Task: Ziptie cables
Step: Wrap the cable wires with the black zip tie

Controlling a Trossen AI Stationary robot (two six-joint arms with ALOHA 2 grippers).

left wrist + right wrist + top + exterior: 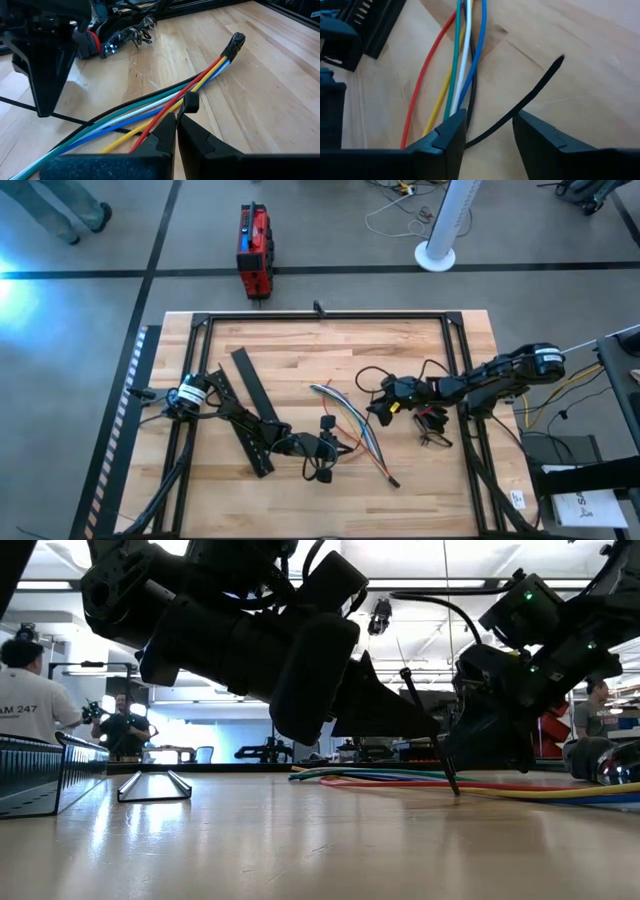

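Two dark arms are seen from above over a wooden table [300,360], meeting near its centre. The cables [350,425] — a loose bundle of red, yellow, green, white and blue wires — lie flat there, their long axis running from about ten o'clock to four o'clock. The left gripper [322,448] is pressed shut at the bundle's eight o'clock side, pinching the head of a black zip tie [190,102] that is passed under the wires. The right gripper [383,408] is nearer the tie's free tail, just off the bundle at about two o'clock; its fingers [447,137] are parted narrowly with the tail [530,100] lying between them, not yet visibly clamped. Slotted black bars [250,425] rest at nine o'clock. Beyond the table, a workshop with people is made out — distant.
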